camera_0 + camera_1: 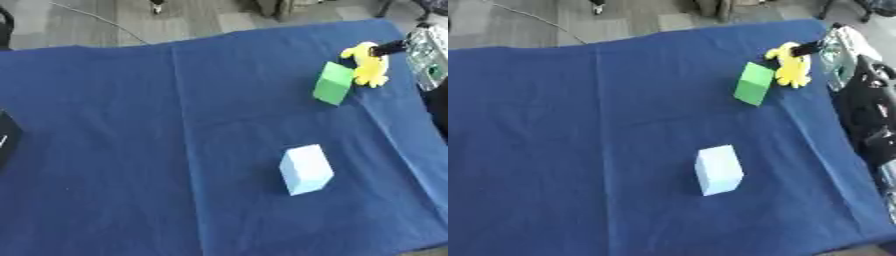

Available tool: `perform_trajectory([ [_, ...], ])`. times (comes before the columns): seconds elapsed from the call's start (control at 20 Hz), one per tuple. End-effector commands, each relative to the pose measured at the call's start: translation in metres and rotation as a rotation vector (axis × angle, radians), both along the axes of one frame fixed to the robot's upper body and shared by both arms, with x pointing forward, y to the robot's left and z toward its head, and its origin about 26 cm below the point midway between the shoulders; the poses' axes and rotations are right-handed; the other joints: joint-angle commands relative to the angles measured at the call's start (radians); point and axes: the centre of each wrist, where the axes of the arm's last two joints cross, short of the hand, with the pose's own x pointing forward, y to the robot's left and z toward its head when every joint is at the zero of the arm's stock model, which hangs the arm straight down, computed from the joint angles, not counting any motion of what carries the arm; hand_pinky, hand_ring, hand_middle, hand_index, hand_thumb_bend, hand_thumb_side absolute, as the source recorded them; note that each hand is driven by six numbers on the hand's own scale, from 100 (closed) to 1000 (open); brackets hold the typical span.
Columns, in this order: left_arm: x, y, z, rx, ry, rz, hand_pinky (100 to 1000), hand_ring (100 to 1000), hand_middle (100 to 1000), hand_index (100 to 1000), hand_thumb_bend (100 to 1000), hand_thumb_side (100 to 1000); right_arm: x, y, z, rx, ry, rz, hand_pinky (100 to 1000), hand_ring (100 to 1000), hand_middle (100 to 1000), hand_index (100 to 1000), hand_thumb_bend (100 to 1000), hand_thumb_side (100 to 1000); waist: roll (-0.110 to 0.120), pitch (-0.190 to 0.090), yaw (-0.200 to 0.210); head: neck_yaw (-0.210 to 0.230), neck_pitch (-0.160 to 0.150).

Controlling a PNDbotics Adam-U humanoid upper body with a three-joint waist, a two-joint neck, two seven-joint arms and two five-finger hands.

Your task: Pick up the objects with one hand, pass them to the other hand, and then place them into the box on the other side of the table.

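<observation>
Yellow toy [369, 65] beside green block [333, 83], right hand [842, 47] touching toy, finger state unclear.

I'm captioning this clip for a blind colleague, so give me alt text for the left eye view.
The robot's right hand reaches in from the upper right and touches a yellow plush toy at the far right of a table under a blue cloth. A green block leans beside the toy, and a pale blue block stands nearer, right of centre.
</observation>
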Motion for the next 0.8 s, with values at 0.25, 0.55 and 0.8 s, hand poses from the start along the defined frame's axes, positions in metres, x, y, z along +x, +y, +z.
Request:
perform_trajectory([
  [0.25,-0.003,0.002,0.012,0.013,-0.039,0.002,743,786,742,871,595,797,-0.003,-0.007,0.002,0.035,-0.054,-0.034,884,891,856,937,311,550,0.007,-0.009,0.004,0.000,-0.007],
  [0.55,-0.004,0.000,0.014,0.006,-0.049,-0.003,743,784,738,869,595,796,-0.001,-0.007,-0.009,0.056,-0.074,-0.055,878,884,849,934,303,564,0.014,0.006,0.011,0.012,-0.006],
  [0.8,-0.004,0.000,0.012,-0.006,-0.041,0.000,743,783,740,867,593,796,0.001,-0.004,-0.014,0.062,-0.089,-0.055,877,881,846,933,310,557,0.015,0.016,0.012,0.013,-0.009],
])
